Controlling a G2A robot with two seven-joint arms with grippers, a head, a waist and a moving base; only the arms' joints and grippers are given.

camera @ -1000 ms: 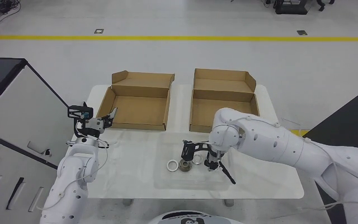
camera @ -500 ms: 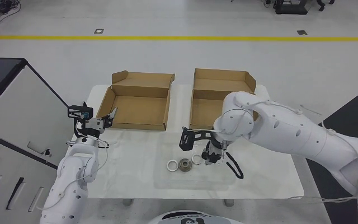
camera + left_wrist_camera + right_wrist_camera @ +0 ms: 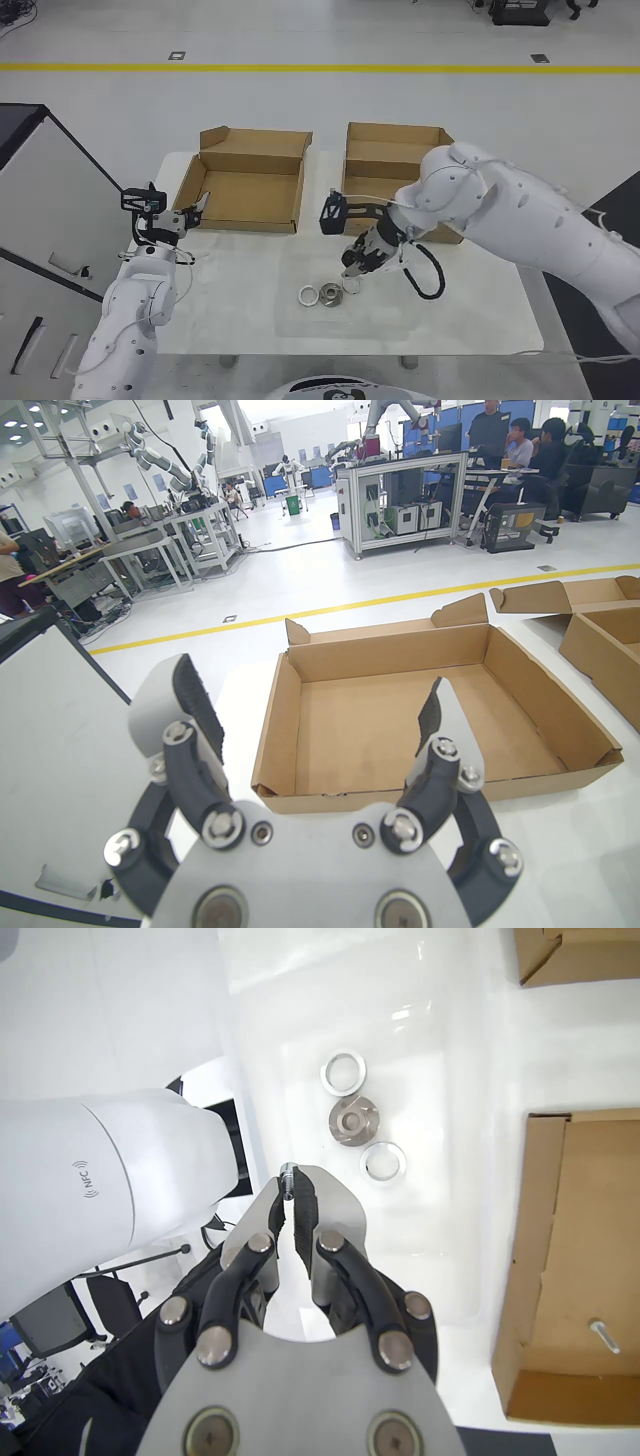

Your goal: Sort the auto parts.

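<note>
above the middle of the table, the right gripper is pinching a small threaded bolt at its very tips, the jaws pressed nearly together on it. the gripper is hanging over the clear tray, near the front wall of the right cardboard box.

one longer bolt is already lying on the floor of that box, so the sorting is looking begun but far from finished. in the tray, three parts are waiting in a short row: a metal ring, a flanged disc just beside it, and a second ring on the disc's other side.

the left cardboard box is sitting with nothing in it, and the left gripper is hovering at its outer front corner with its fingers spread wide, carrying nothing.

by my reading, the held bolt is heading for the right box to join the other one. the rings and disc are probably meant for the left box, though nothing shown is settling which part goes where.
</note>
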